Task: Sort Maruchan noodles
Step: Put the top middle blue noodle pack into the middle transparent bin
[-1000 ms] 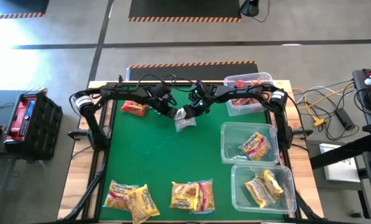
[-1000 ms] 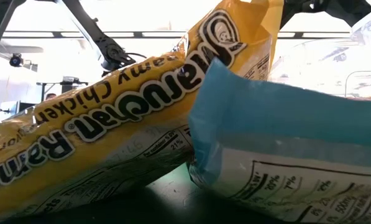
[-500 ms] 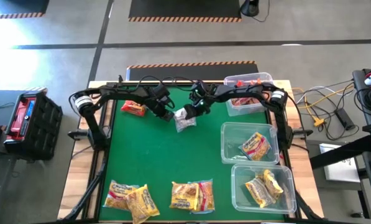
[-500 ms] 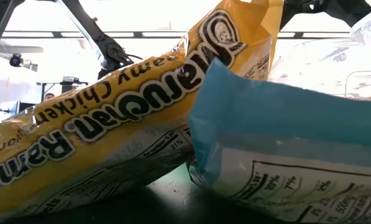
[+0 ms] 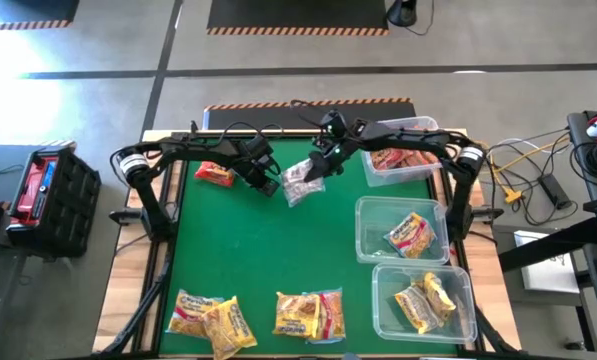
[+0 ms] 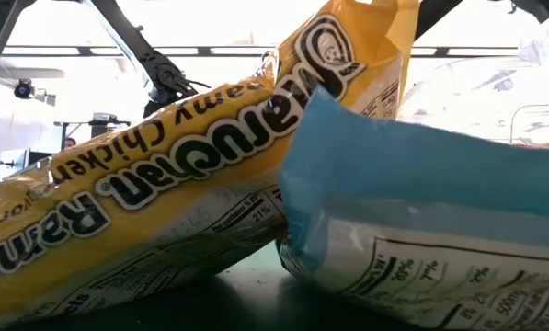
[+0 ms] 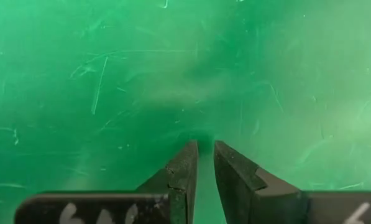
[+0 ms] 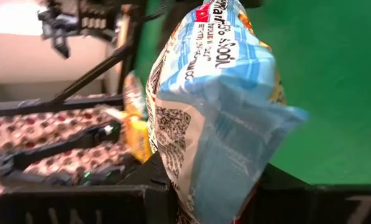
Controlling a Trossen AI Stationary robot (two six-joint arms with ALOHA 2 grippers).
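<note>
Above green table (image 5: pixel 248 250), right end effector (image 5: pixel 316 170) grips blue-white noodle packet (image 5: pixel 300 183); left end effector (image 5: pixel 268 186), nearly closed, empty.

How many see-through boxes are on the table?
3, all along the right side: far box with red packets, middle box and near box, each with yellow packets.
</note>
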